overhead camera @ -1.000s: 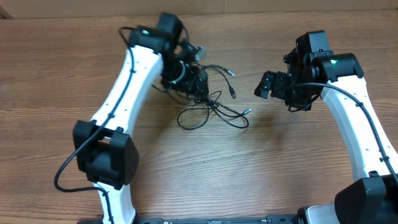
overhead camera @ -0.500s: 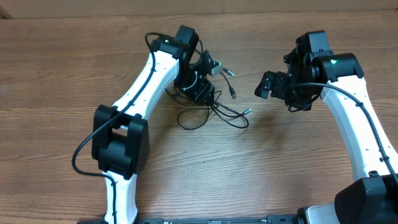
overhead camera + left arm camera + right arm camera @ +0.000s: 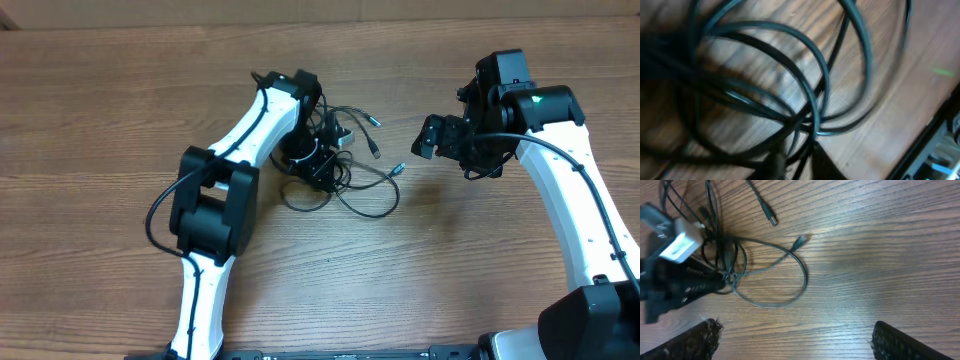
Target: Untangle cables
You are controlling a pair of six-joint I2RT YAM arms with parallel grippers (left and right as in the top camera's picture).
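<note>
Tangled cables lie mid-way across the wooden table, around the left gripper, whose jaws are nearly closed. The right gripper hovers nearby, spread and empty. Risk: pulling one loop tightens the knot.

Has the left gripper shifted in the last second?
Yes. In the overhead view the left gripper has come toward the near side, away from the far edge of the table, and slightly right. It is still in the cables.
</note>
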